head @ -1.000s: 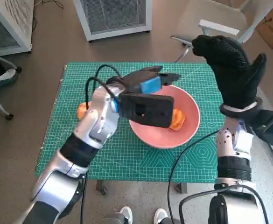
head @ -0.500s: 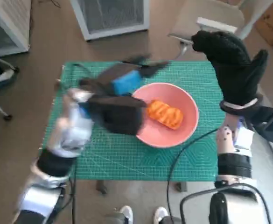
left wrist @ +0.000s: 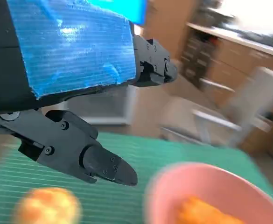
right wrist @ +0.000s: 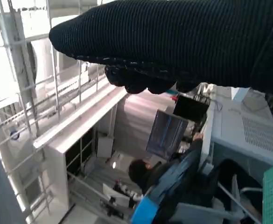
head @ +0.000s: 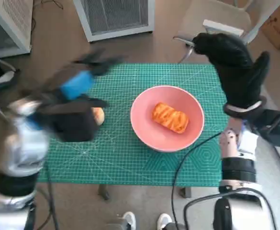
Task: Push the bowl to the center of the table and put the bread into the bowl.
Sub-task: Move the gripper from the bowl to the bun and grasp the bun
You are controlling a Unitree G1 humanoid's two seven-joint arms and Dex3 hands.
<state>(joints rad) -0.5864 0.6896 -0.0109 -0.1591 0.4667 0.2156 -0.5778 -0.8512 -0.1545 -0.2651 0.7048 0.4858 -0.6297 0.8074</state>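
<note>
Bread (head: 170, 117) lies inside the pink bowl (head: 144, 127), which sits a little right of the middle of the frame on the green cutting mat (head: 130, 163) that covers the desk (head: 106, 179) in the head view. In the left wrist view the same bowl (left wrist: 173, 196) fills the lower right of the frame with the bread (left wrist: 206, 212) showing blurred inside it.

At the left of the head view the left robot hand (head: 75, 98) is motion-blurred above the mat's left part, well apart from the bowl; its fingers are spread and it holds nothing, which the left wrist view confirms, its black fingers (left wrist: 87, 156) apart and bare. Just beside it on the mat lies a small orange round thing (head: 97, 115), seen also at the lower left of the left wrist view (left wrist: 45, 207).

At the upper right of the head view the right robot hand (head: 233, 72) is raised above the desk's far right corner, fingers extended and empty. An office chair (head: 216, 24) stands beyond the desk.
</note>
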